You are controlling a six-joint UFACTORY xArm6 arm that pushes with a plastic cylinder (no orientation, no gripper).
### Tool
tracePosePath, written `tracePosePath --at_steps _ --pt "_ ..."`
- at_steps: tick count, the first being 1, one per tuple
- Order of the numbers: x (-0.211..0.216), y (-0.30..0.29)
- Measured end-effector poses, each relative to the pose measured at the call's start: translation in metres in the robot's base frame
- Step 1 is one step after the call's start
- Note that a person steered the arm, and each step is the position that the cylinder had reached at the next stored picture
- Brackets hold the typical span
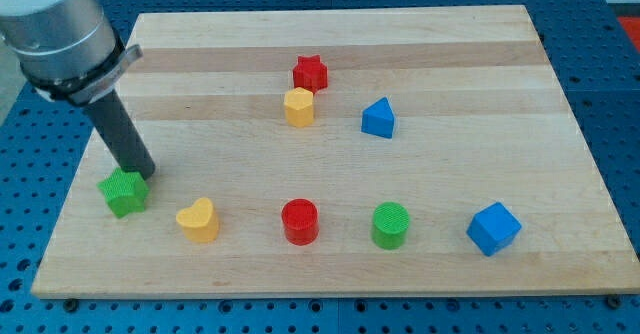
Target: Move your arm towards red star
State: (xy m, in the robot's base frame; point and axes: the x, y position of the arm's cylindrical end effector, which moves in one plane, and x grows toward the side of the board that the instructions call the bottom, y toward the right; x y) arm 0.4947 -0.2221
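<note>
camera view: rod upright, my tip (143,171) touching green star (124,192); gripper out of sight.

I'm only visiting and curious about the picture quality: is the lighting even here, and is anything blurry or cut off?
In the camera view, soft even light, no harsh glare on the wooden board; blocks such as the red star and blue cube look sharp and cast only faint shadows; the arm's grey body is cut off at the view's top left; my tip meets the green star.
</note>
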Motion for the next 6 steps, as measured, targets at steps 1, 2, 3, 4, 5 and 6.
tracePosePath --at_steps 1,2,3,4,5,6 --pt "0.013 0.000" --pt "0.015 -0.002" --pt "0.024 -0.007" --pt "0.019 -0.007" --pt "-0.034 0.031" --pt "-0.094 0.081"
